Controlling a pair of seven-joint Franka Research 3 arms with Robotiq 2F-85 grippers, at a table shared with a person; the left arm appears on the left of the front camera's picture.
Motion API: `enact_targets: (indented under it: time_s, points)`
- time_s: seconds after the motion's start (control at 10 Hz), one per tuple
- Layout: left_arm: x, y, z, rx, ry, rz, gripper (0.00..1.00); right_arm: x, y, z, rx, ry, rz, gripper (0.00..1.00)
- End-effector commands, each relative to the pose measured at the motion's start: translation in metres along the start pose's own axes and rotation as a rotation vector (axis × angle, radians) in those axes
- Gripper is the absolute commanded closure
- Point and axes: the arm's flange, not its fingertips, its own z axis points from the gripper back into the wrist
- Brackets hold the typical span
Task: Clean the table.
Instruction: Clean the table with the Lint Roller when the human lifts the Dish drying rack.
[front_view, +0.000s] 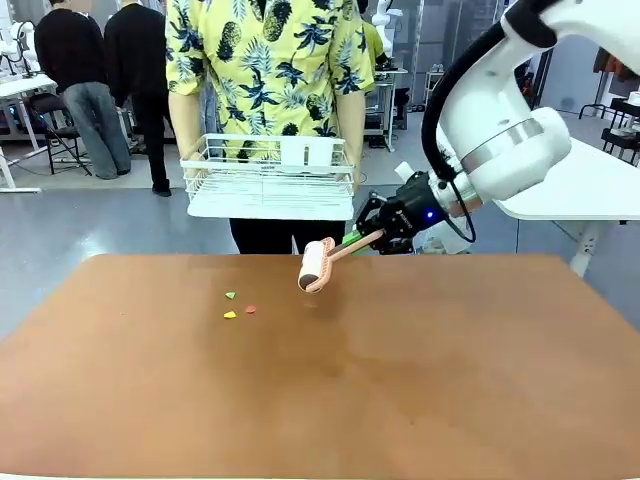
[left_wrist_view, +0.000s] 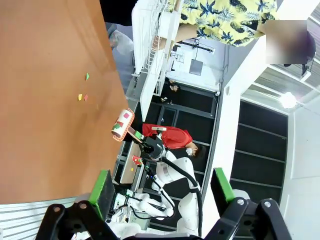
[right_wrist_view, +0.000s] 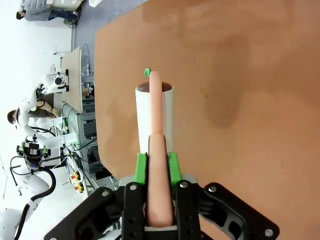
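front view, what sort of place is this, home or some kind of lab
Probably a robotics lab or workshop, not a home: the right gripper holds a lint roller over the table, a white-topped worktable stands on bare grey floor, and people stand farther back.

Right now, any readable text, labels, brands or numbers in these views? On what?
None legible.
lint roller: no brand or print showing.
white rack: white tabs on its front, no print visible.
shirt: pineapple and leaf pattern, no words.
background gear: any labels too small to read.
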Motion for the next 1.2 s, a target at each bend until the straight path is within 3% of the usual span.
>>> enact_targets:
  time_s: [0.0, 0.5, 0.6, 0.7, 1.1]
  points:
    - [-0.002, 0.001, 0.005, -0.003, 0.015, -0.02, 0.0, 0.0, 0.007, 0.003, 0.026, -0.014, 0.035, 0.79]
    - [-0.002, 0.001, 0.005, -0.003, 0.015, -0.02, 0.0, 0.001, -0.003, 0.0, 0.002, -0.004, 0.005, 0.79]
    - [-0.002, 0.001, 0.005, -0.003, 0.015, -0.02, 0.0, 0.015, -0.015, -0.017, 0.015, 0.067, 0.002, 0.79]
    - [-0.002, 0.001, 0.005, -0.003, 0.015, -0.02, 0.0, 0.029, -0.017, -0.03, 0.068, 0.082, -0.011, 0.79]
    - [-0.002, 0.001, 0.005, -0.003, 0.015, -0.02, 0.0, 0.053, -0.018, -0.074, 0.066, 0.112, -0.051, 0.79]
